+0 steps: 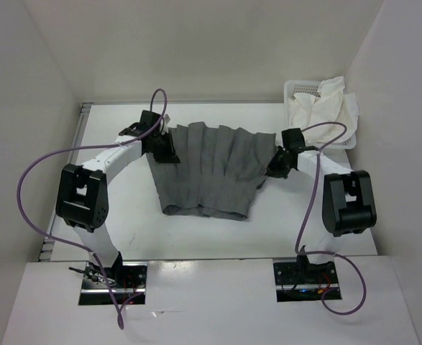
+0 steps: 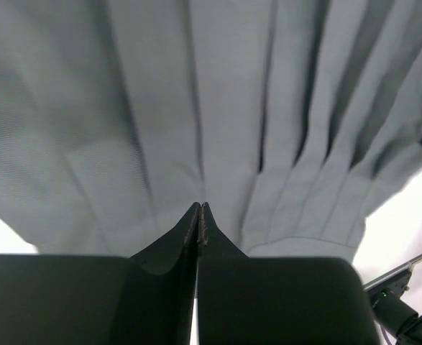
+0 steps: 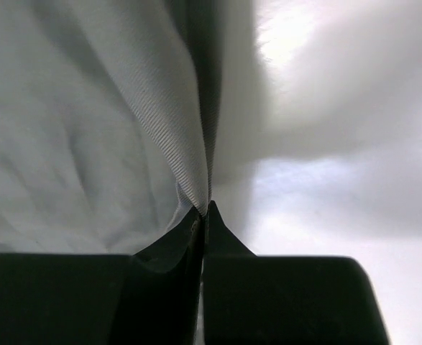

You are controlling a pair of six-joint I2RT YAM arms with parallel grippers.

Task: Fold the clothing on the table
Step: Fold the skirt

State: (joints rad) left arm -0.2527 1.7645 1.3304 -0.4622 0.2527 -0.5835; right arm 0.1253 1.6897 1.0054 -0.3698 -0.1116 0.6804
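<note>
The clothing (image 1: 211,169) is a dark grey garment in the middle of the table (image 1: 196,241), its far edge drawn into pleats between my two grippers and its near hem lying flat. My left gripper (image 1: 169,154) sits at the garment's far left corner. In the left wrist view the left gripper (image 2: 200,208) is shut, with the clothing (image 2: 196,108) spreading out from its tips. My right gripper (image 1: 274,169) is at the right edge. In the right wrist view the right gripper (image 3: 207,208) is shut on a ridge of the clothing (image 3: 88,144).
A white slotted basket (image 1: 300,90) with a white cloth (image 1: 326,108) spilling from it stands at the table's far right corner. White walls close in the table on the left, back and right. Purple cables loop off both arms.
</note>
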